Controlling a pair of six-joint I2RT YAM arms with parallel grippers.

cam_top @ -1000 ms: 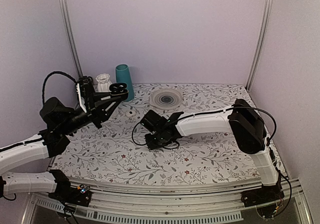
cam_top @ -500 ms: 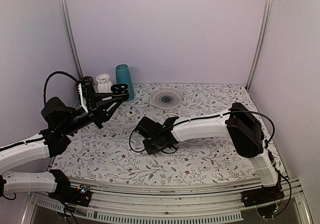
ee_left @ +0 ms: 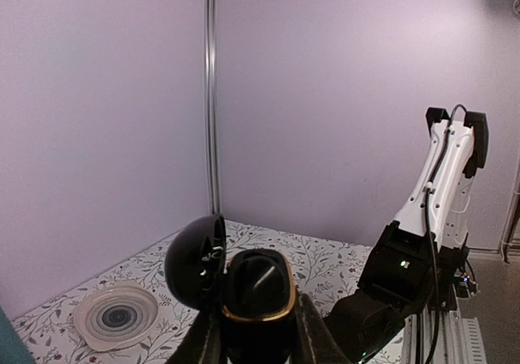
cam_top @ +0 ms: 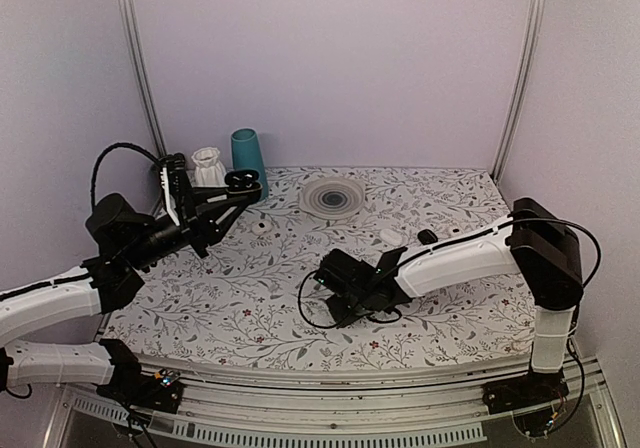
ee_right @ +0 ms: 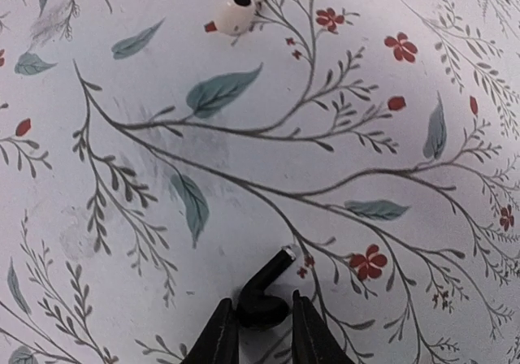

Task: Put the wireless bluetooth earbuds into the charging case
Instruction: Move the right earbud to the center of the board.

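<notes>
**Item 1: charging case** (ee_left: 258, 287). Pinched at its lower half by the left gripper (ee_left: 258, 331) and held raised well above the floral cloth (cam_top: 250, 308) at the back left. The lid is swung open, so the cavity is exposed to receive a bud.

**Item 2: black earbud** (ee_right: 264, 295). Clamped between the tips of the right gripper (ee_right: 260, 311), stem angled upward. It is on or just above the cloth; which cannot be told. It is judged ready to be carried to the case.

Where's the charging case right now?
The case is clamped in the left jaws with its lid open. In the top view it is raised over the rear-left of the table, just in front of the teal cup.
</notes>
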